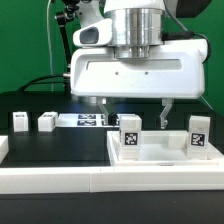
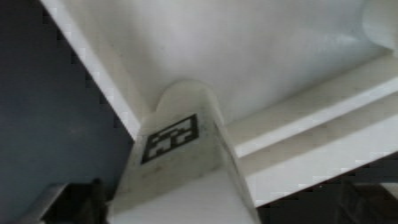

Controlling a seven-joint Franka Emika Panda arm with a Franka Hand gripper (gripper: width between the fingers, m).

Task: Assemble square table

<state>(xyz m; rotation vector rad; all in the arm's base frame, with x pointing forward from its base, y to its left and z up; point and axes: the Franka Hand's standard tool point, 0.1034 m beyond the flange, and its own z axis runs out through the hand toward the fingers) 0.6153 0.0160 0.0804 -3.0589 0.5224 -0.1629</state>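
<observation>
The white square tabletop (image 1: 160,156) lies at the exterior view's right, near the front. Two white tagged legs stand upright on it, one (image 1: 130,131) toward its left and one (image 1: 198,134) at its right. My gripper (image 1: 137,112) hangs open just above the left leg, its fingers well apart on either side and touching nothing. In the wrist view that leg (image 2: 175,150) rises between the dark jaws, tag facing the camera, with the tabletop (image 2: 285,60) behind it. Two more legs (image 1: 20,122) (image 1: 46,121) lie on the black table at the exterior view's left.
The marker board (image 1: 86,120) lies flat on the black table behind the tabletop's left corner. A long low white border wall (image 1: 55,178) runs along the front edge. A green backdrop and cables sit behind the arm.
</observation>
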